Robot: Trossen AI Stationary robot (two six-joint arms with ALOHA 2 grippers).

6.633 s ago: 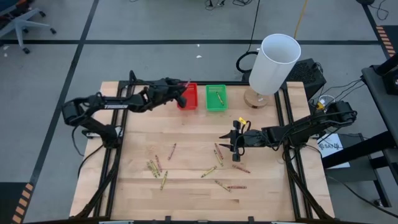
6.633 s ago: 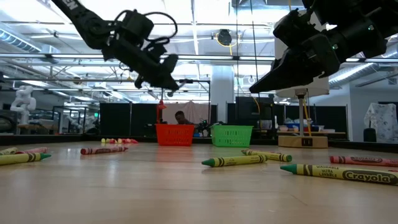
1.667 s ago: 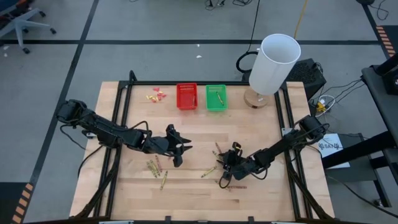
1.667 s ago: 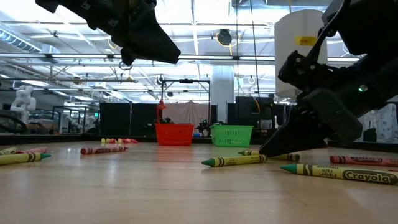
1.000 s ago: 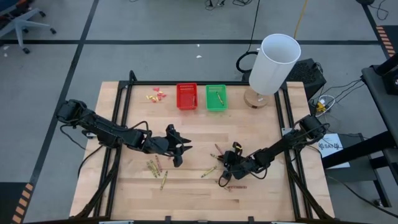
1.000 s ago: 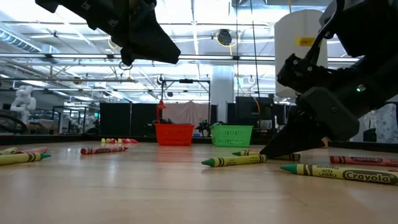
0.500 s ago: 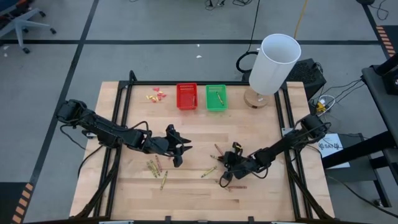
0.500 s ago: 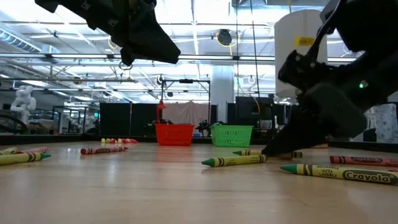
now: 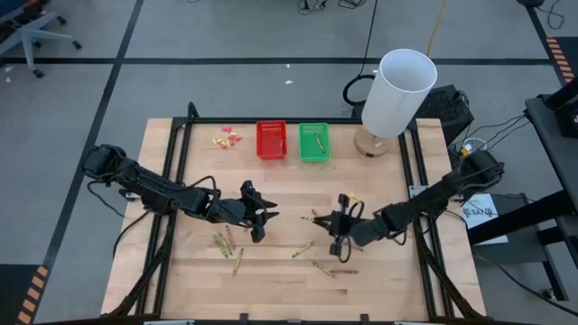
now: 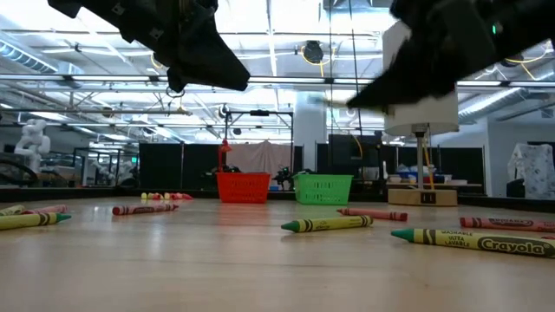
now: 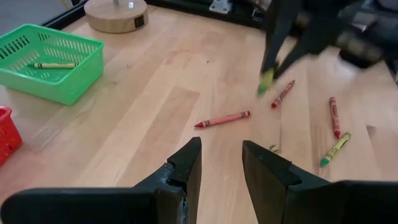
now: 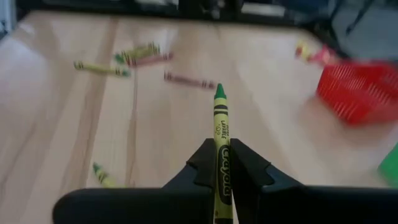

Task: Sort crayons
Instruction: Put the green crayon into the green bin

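Tabletop (image 9: 280,194): pale wood planks, smooth, faint satin sheen, visible grain. Green basket (image 9: 314,143) and red basket (image 9: 271,140) at its far edge: moulded plastic mesh, slightly glossy. Crayons (image 10: 326,224) scattered on the tabletop: paper-wrapped, matt labels, waxy tips. Right pincer (image 12: 219,163) fingers (image 12: 249,167): matt black plastic, clamped on a green paper-wrapped crayon (image 12: 220,134). Left pincer (image 11: 221,165): same matt black finish. White cylinder (image 9: 398,93) beside the green basket: smooth, matt, on a round wood base (image 9: 371,143).

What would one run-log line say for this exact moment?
right gripper: shut on green crayon, lifted above table | left gripper: open, empty, hovering | green basket: one crayon inside
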